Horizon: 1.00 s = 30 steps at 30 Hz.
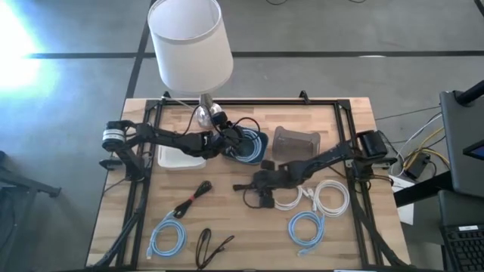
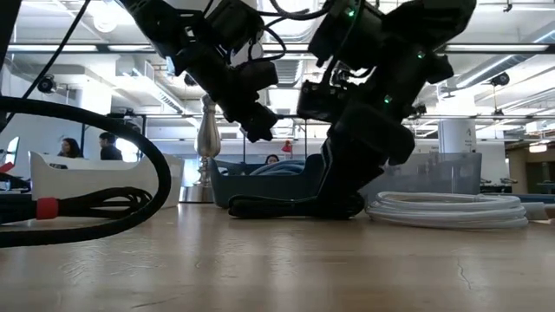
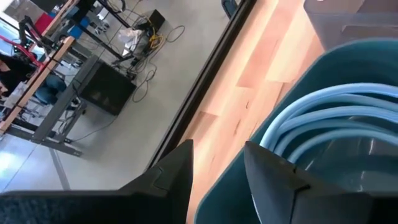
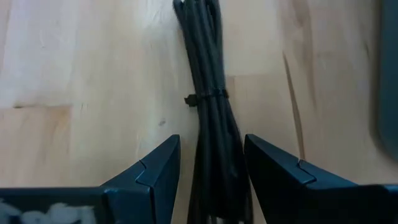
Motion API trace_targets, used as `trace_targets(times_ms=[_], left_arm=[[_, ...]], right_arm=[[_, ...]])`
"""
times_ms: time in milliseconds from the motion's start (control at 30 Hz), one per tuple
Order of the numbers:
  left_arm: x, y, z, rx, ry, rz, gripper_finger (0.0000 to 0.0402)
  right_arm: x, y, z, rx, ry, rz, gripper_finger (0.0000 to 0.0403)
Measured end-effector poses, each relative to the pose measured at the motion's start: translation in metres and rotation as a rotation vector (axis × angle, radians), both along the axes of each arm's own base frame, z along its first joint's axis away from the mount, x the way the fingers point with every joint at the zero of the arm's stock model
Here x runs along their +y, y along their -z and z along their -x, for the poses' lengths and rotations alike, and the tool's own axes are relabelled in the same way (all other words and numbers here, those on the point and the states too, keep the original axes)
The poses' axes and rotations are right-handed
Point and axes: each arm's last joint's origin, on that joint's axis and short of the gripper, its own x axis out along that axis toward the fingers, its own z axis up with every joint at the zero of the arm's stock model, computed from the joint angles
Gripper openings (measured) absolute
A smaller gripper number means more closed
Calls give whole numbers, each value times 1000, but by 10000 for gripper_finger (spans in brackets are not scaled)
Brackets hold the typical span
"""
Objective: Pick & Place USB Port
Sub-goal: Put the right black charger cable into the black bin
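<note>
Black cable bundle [image 4: 211, 124], tied with a thin band partway along, lies flat on the wooden table [image 1: 242, 234] near the middle, just in front of the teal bowl [image 1: 253, 147]; the right gripper [image 4: 211, 180] is down over it, its jaws open and straddling the bundle, one finger on each side, not closed on it as far as the right wrist view shows; in the low view this gripper [image 2: 342, 195] reaches the table surface at the cable. Left gripper [image 1: 236, 138] hovers at the teal bowl's rim; its jaws stand apart with nothing between them, and the left wrist view shows light blue cable [image 3: 323, 118] coiled inside the bowl. A clear grey container [image 1: 295, 142] stands just right of the bowl; a white tray [image 1: 178, 157] sits to the bowl's left; a white coiled cable [image 1: 325, 198] lies right of the bowl and nearer the front edge; a lamp with a white shade [image 1: 189, 41] rises behind the bowl.
</note>
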Motion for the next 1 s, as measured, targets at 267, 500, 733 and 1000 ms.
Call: trace_targets(times_ms=[267,500,733,1000], left_arm=[[-5,2,0,7,13,3,147],[-17,0,-2,5,48,0,147],[-27,-5,-4,-7,76,-2,147],[-28,-7,-3,-12,77,0,147]], right_arm=[[1,2,-8,35,9,14,156],[1,1,-7,62,13,11,95],[0,-5,-3,95,45,-2,52],[1,-18,-3,196,64,8,58]])
